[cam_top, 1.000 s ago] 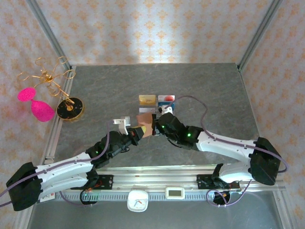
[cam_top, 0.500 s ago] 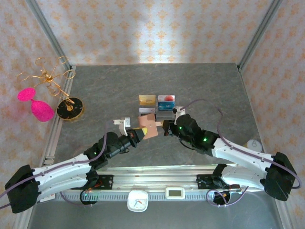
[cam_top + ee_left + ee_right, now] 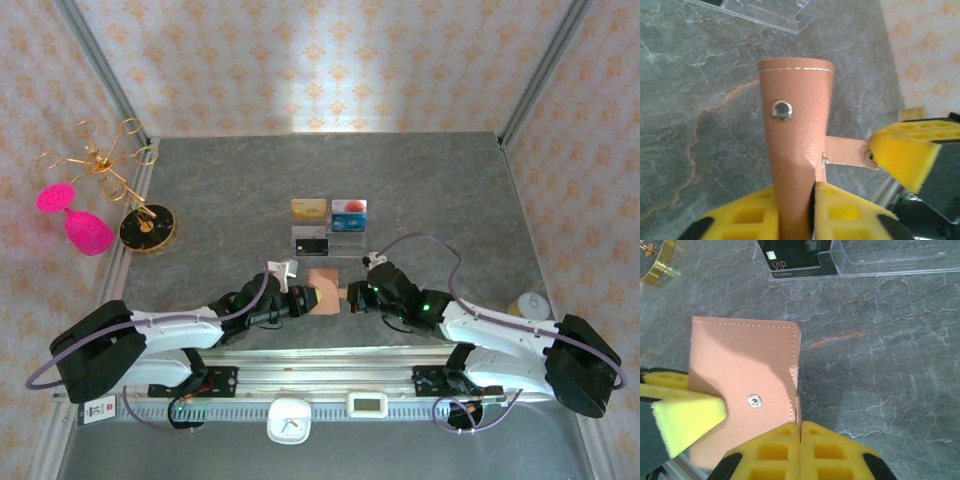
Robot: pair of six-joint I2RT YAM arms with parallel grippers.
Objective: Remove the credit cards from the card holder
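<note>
**Evidently the wallet is braced for opening, flap undone, covers shut**

The pinkish-tan leather card holder [image 3: 740,365] sits near the front edge of the grey marble-patterned table [image 3: 430,190], between the two arms and just in front of the clear acrylic stand [image 3: 880,262]. Whether it rests on the surface or hangs just above it cannot be told.

The left gripper [image 3: 800,195] is clenched on one end of the holder, its yellow foam pads squeezing both covers. This looks like an anchoring grip that keeps the body from sliding while the other arm works.

The right gripper [image 3: 800,429] is pressed closed on the thin snap tab [image 3: 842,152], which sticks out sideways, clear of the metal stud [image 3: 782,110]. The closure is therefore undone.

The two covers lie flat together, and nothing inside shows, neither sleeves nor plastic. My reading is that opening the booklet is the step in hand. One side is pinned and the other arm has the flap, so the arms can pull against each other.

The stand holds a gold card [image 3: 309,209], a blue-and-red card [image 3: 349,208] and a black VIP card [image 3: 797,255]. All three sit upright in its tiers, which suggests the stand is where removed cards go.

The tab is narrow and soft, so a hard tug could slip it from the pads.
</note>
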